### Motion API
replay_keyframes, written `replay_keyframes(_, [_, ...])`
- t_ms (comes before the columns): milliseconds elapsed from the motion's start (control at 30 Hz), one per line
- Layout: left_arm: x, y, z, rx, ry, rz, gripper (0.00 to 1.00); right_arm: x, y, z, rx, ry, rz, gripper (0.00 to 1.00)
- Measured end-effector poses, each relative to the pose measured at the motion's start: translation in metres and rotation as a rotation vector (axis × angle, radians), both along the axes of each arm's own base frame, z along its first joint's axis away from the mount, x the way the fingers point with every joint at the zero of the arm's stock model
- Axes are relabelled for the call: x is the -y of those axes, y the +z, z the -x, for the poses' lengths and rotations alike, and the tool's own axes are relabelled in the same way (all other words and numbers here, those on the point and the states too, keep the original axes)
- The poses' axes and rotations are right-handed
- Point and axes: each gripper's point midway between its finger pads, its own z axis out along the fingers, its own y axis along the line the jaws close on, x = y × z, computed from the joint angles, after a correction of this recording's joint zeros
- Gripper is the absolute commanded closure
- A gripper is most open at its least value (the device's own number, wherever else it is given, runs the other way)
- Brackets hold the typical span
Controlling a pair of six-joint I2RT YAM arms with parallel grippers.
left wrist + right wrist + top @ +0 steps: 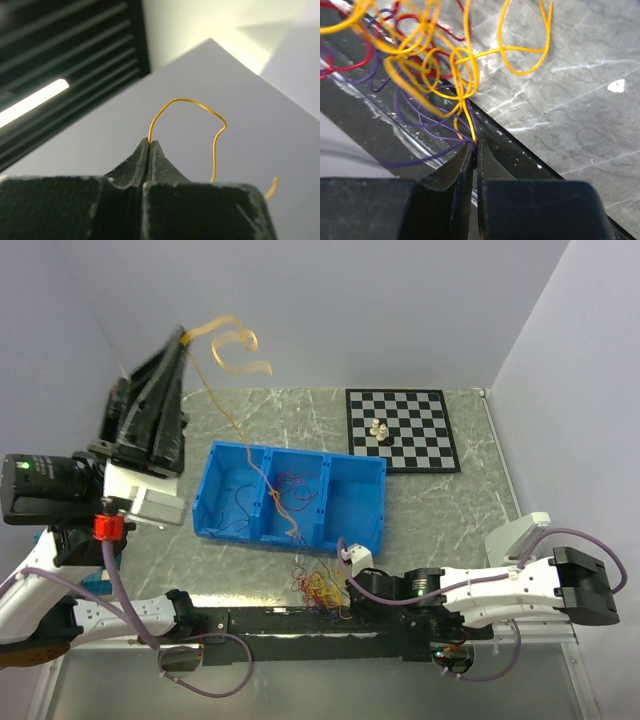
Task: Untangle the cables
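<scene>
Marble table (470,510): left gripper (150,142), right gripper (476,148) pinching cables (320,589)

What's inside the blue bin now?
Dark wires in the bin's left compartment, red wires in the middle, nothing visible in the right. A yellow cable crosses above; the near wall hides some floor.

Count:
- 2 arms: left arm (60,485), right arm (500,585).
- 2 sets of fingers: left fingers (142,157), right fingers (465,161).
- 1 blue bin (370,502) with 3 compartments.
- 1 chessboard (420,425).
- 1 cluster of chess pieces (379,429), too small to count.
- 1 tangle (320,588) on the worktop (470,510), 3 colours: yellow, red, purple.
- 1 single yellow cable (185,99).
- 2 loose bunches in the bin: dark bunch (238,508), red bunch (300,482).
</scene>
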Motion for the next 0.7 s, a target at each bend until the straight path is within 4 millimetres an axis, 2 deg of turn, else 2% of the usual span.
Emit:
replay_keyframes(200, [-0.031, 0.061, 0.015, 0.150, 0.071, 0.179, 0.99, -0.001, -0.013, 0.001, -0.026, -0.013, 0.102, 1.00])
replay_keyframes(467, [-0.082, 0.133, 0.046, 0.313, 0.153, 0.358, 0.99, -0.006, -0.014, 0.002, -0.038, -0.014, 0.139, 1.00])
replay_keyframes(533, [-0.088, 0.139, 0.048, 0.320, 0.162, 0.372, 0.99, -0.007, -0.013, 0.001, -0.038, -0.015, 0.143, 1.00])
replay_keyframes(600, [-0.090, 0.134, 0.049, 0.315, 0.167, 0.357, 0.99, -0.007, -0.012, 0.001, -0.037, -0.013, 0.136, 1.00])
replay_keyframes(667, [-0.082, 0.121, 0.045, 0.294, 0.160, 0.313, 0.99, -0.006, -0.010, 0.001, -0.033, -0.010, 0.110, 1.00])
replay_keyframes(700, [-0.072, 0.109, 0.040, 0.273, 0.151, 0.273, 0.99, -0.005, -0.007, 0.002, -0.030, -0.007, 0.081, 1.00])
